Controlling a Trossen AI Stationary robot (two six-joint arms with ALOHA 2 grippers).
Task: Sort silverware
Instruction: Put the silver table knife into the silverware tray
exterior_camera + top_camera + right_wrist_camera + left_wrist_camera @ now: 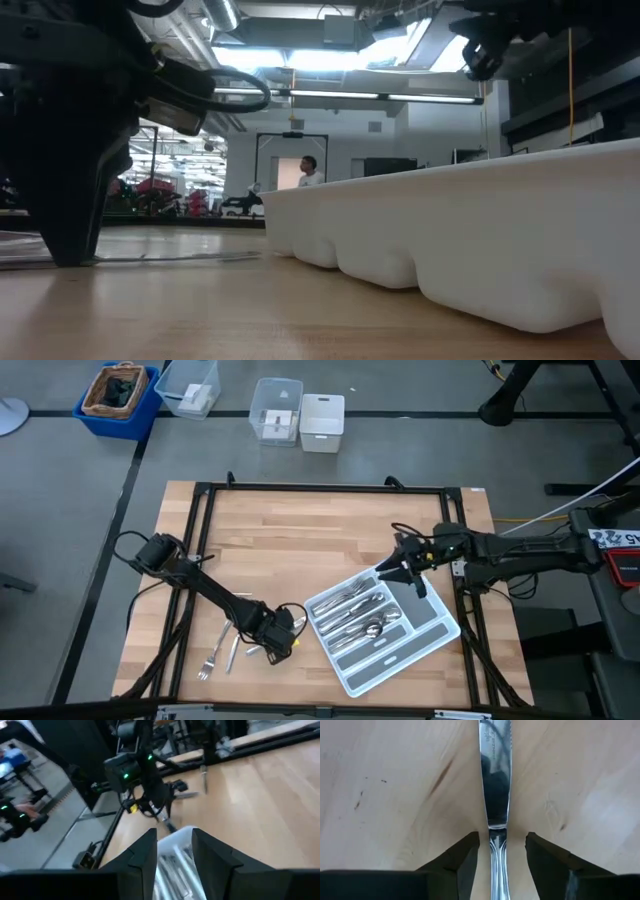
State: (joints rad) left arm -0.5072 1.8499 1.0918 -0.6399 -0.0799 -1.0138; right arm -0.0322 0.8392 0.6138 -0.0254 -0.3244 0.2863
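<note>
A table knife (495,795) lies flat on the wooden table, its blade pointing away from my left gripper (502,840). That gripper is open and points down near the table's front edge (283,635), one finger on each side of the knife's handle (498,870) with a gap on both sides. A fork and another utensil lie on the table just left of it. The light grey tray (420,650) holds several pieces of silverware (355,615) in its compartments. My right gripper (408,572) hangs open above the tray's far corner, holding nothing (175,837).
Clear plastic boxes (275,410) and a blue bin (118,398) stand on the floor beyond the table's far edge. The tray's white wall (480,240) fills the right of the low view. Bare wood (300,540) spans the table's far half.
</note>
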